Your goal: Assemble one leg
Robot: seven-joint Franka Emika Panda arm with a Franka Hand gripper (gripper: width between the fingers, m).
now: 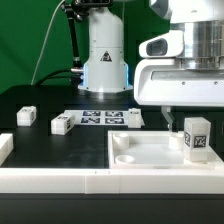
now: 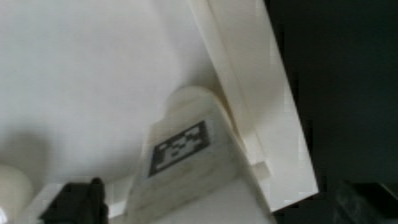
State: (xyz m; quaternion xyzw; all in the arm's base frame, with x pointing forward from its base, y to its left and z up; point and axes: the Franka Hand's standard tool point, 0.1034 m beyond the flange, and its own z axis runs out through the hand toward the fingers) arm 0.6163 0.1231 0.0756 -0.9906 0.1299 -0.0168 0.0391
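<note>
A leg, a small white block with a black-and-white tag, stands upright on the near right corner of the large white panel. My gripper hangs straight over it, with one finger a little off its side. In the wrist view the leg lies between my dark fingertips, with a gap on each side. The gripper is open around it, over the panel. Three more legs lie on the black table.
The marker board lies flat behind the panel. The arm's white base stands at the back. A white block sits at the exterior view's left edge. The panel has a raised rim and a round corner socket.
</note>
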